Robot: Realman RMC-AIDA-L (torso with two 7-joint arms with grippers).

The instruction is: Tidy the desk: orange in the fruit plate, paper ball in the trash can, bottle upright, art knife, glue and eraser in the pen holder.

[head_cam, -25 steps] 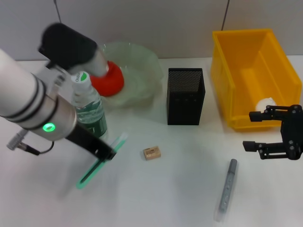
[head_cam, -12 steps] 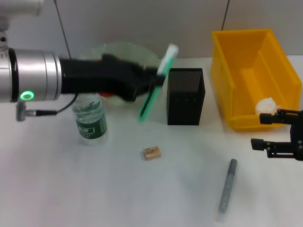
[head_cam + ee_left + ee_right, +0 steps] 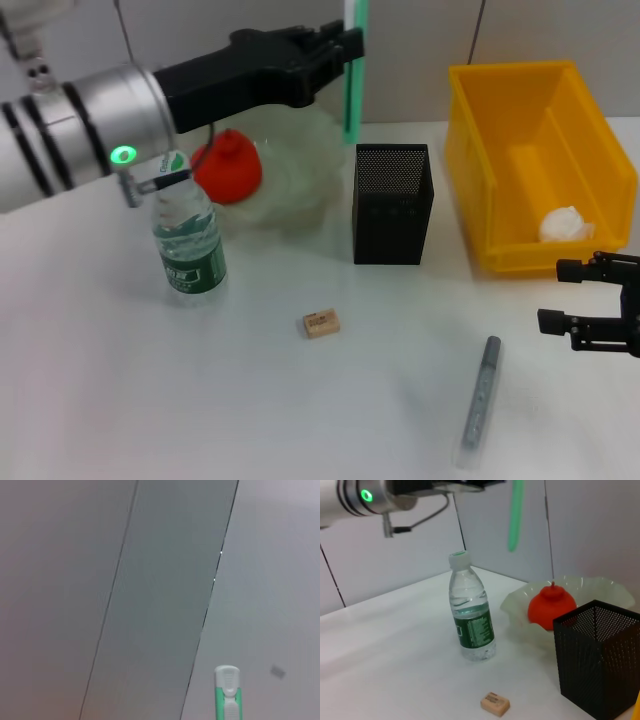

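We see the green art knife (image 3: 352,70) held upright in the air, above and just behind the black mesh pen holder (image 3: 392,203), clamped in the left gripper (image 3: 340,45). The bottle (image 3: 186,235) stands upright to the left, the eraser (image 3: 321,323) and the grey glue (image 3: 480,397) lie nearer. Our right gripper (image 3: 575,296) hovers open at the right, near the yellow trash can (image 3: 530,160).

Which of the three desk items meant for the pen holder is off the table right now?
The green art knife, held upright in the left gripper above the pen holder.
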